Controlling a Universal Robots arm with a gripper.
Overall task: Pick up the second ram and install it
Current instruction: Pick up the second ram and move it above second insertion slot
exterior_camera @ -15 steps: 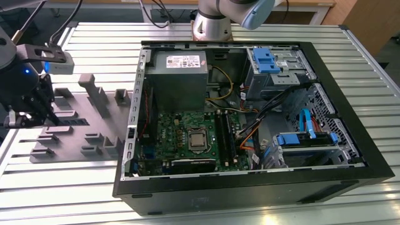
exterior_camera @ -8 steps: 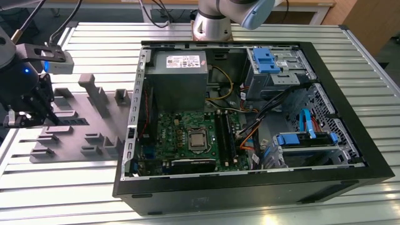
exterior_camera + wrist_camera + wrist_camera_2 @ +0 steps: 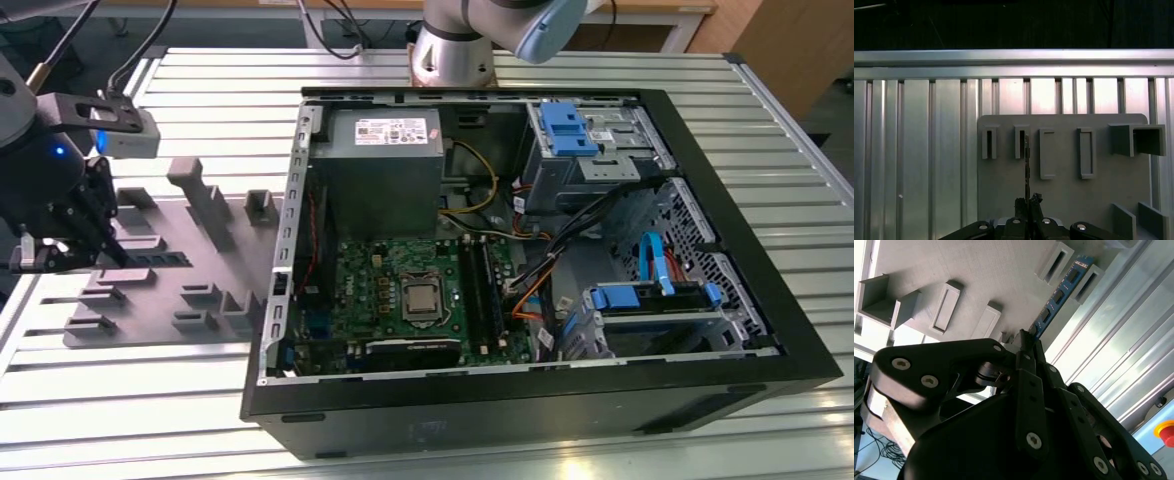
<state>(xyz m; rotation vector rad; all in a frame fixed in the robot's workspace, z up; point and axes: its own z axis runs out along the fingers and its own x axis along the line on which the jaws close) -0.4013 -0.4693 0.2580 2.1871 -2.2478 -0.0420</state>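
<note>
Gripper [image 3: 1025, 338] is clamping its fingers on middle of the second ram [image 3: 1059, 295], held edge-up above gray holder tray [image 3: 979, 270] w/ open PC case [image 3: 534, 250] nearby.

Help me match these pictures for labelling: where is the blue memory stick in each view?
Exterior view: the memory stick is a dark strip above the grey tray at the exterior view's left, beside the hand.
Second wrist view: a blue strip running from the hand to between two slot blocks.
First wrist view: edge-on, a thin line from the hand to a slot block.
Shared landmark: the grey tray with its slot blocks.
</note>
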